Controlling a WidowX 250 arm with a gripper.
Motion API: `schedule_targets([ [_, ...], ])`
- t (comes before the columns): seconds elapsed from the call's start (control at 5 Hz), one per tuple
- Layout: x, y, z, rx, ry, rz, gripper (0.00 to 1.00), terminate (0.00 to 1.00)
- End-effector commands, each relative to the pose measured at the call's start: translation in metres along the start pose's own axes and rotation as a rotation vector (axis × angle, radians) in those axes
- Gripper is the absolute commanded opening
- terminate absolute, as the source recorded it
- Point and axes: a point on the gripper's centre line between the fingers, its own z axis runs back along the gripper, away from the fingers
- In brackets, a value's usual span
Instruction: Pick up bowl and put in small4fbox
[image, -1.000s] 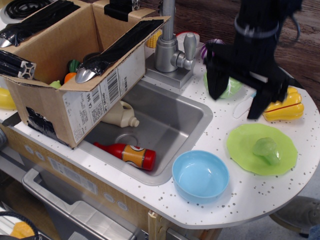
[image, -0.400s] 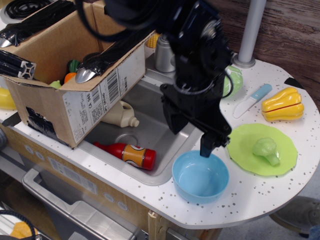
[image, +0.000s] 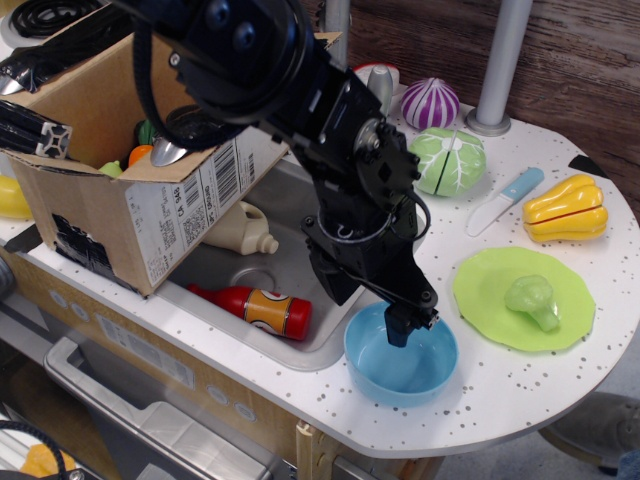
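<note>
The light blue bowl (image: 418, 368) sits on the white counter near the front edge, just right of the sink. My black gripper (image: 365, 308) is lowered over the bowl's far left rim. One fingertip (image: 400, 326) is inside the bowl and the other hangs outside it over the sink edge. The jaws stand apart and hold nothing. The small4fbox (image: 100, 205) is a brown cardboard box with black tape and a white barcode label. It stands at the back left with its flaps open and several toys inside.
The steel sink (image: 240, 265) holds a red bottle (image: 255, 308) and a cream bottle (image: 240, 230). A lime-green plate (image: 490, 290) with a green toy lies right of the bowl. A toy cabbage (image: 448, 160), knife (image: 505, 198), yellow squash (image: 565, 210) and grey post (image: 495, 70) stand behind.
The arm has swung from the back right down and left to the bowl. In the last half second it dropped lower, and one finger went inside the bowl.
</note>
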Motion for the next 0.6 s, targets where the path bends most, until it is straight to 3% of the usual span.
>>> schedule_targets([
  [0.0,-0.001,0.003,-0.014,0.044,-0.034,0.058,0.00,0.00],
  [0.2,-0.003,0.001,-0.019,0.026,-0.045,0.073,0.00,0.00],
  [0.4,0.000,-0.005,-0.005,0.018,-0.025,0.083,0.00,0.00],
])
